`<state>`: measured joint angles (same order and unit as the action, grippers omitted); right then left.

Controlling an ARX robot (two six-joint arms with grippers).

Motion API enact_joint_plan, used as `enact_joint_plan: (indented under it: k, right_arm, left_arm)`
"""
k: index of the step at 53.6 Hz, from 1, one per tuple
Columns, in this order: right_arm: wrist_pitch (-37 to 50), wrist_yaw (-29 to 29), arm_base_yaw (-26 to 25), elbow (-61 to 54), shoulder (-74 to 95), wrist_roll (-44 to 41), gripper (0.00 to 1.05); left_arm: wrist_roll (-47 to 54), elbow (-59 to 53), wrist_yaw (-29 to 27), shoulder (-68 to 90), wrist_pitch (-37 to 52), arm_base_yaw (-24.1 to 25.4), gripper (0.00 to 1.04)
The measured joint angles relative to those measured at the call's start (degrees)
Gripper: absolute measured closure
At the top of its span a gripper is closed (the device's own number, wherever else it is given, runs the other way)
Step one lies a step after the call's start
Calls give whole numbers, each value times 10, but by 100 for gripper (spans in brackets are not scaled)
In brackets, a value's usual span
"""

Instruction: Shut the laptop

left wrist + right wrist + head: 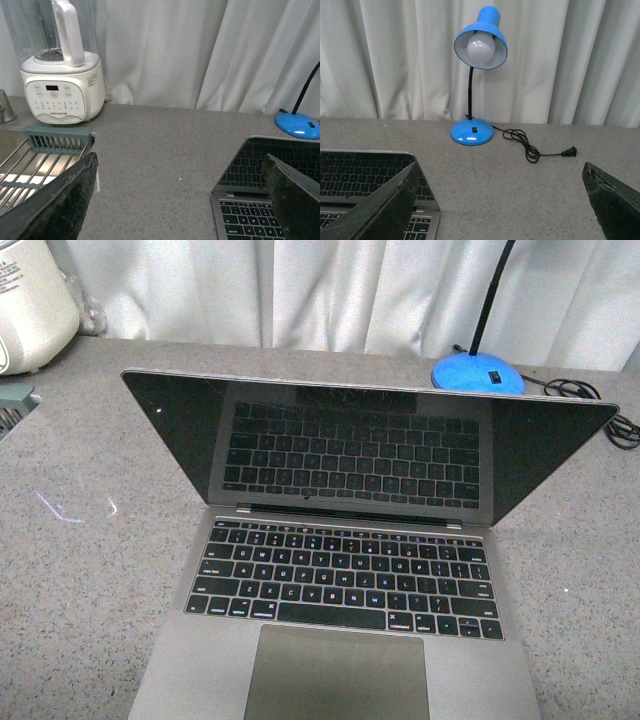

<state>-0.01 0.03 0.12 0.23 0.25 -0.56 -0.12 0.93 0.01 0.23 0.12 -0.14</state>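
The grey-silver laptop [350,570] stands open in the middle of the grey counter, its glossy black screen tilted back and mirroring the black keys. Neither arm shows in the front view. In the left wrist view my left gripper [182,200] is open and empty over bare counter, with the laptop's left corner [250,200] beside one finger [295,200]. In the right wrist view my right gripper [502,200] is open and empty over bare counter, with the laptop's right corner [365,185] behind one finger [385,210]. The lid's logo is hidden.
A blue desk lamp [472,130] with a loose black cord [530,147] stands behind the laptop's right side. A white blender [62,85] and a sink with a metal rack [30,165] are at the far left. White curtains hang behind the counter.
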Motion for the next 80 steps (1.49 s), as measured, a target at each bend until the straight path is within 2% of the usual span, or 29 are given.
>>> enact_joint_plan:
  k: [13,16,23,25,30,39,43,44,53,61,66,70,75,80]
  right_arm:
    - [0,0,0,0,0,0,9]
    - [0,0,0,0,0,0,14]
    - [0,0,0,0,0,0,35]
    - [0,0,0,0,0,0,46]
    - [0,0,0,0,0,0,62]
    - [0,0,0,0,0,0,91]
    - [-30,-16,-2,8,11,21,103]
    - [-48,-21,-2,13,18,29,104]
    - [-73,-35,-10,21,34,73,103]
    - [-71,-38,-16,24,40,79,103]
    - [-39,-59,-32,36,92,72,103]
    - [23,-97,-45,54,177,57,103]
    - [84,-136,-43,69,279,22,103]
    - [144,-153,-28,94,400,-27,103]
  left_arm:
    - [0,0,0,0,0,0,6]
    - [0,0,0,0,0,0,9]
    - [0,0,0,0,0,0,32]
    - [0,0,0,0,0,0,41]
    - [0,0,0,0,0,0,59]
    - [0,0,0,0,0,0,84]
    - [-9,-4,-47,2,37,-16,96]
    - [-21,-9,-65,2,59,-24,101]
    - [-43,-18,-154,9,184,-64,101]
    - [-51,-18,-191,28,258,-70,101]
    - [-47,-18,-195,60,310,-83,101]
    - [-36,-18,-184,148,412,-104,101]
    - [-25,-4,-159,355,580,-127,101]
    - [-14,11,-132,532,617,-140,101]
